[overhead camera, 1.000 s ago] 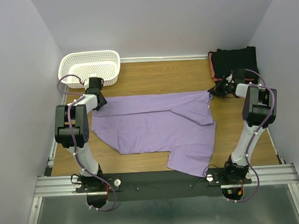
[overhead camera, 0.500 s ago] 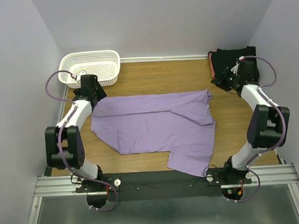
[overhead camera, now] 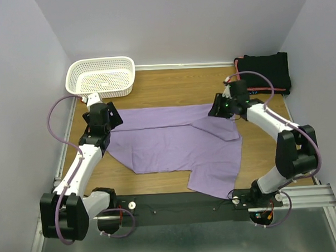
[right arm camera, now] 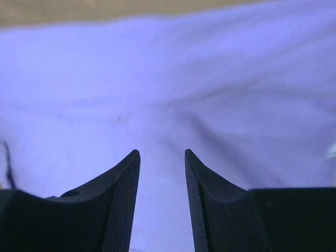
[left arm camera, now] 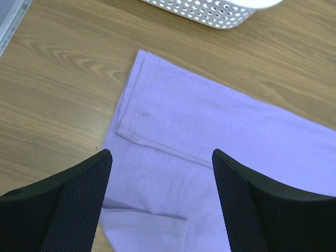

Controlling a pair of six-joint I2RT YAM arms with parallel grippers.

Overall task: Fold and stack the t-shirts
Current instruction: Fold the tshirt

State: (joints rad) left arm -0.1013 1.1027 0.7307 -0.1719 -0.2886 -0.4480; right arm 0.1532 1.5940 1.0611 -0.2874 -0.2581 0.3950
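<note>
White mesh basket [overhead camera: 116, 90] stands apart from spread lavender shirt [overhead camera: 168, 140].

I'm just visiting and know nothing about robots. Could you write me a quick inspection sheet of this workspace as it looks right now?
Surface: wooden table, bare wood around the cloth.
Job's things: lavender t-shirt spread out mid-table, with a flap folded over at its far right; folded black shirts stacked in the far right corner.
Clutter: white mesh basket in the far left corner, nothing seen inside.
Grippers: left gripper open above the shirt's far left corner; right gripper open, close over the shirt's far right part; neither holds anything.
Cables: purple cables loop along both arms; no snag seen.
Surroundings: plain pale walls; metal rail at the near edge.
</note>
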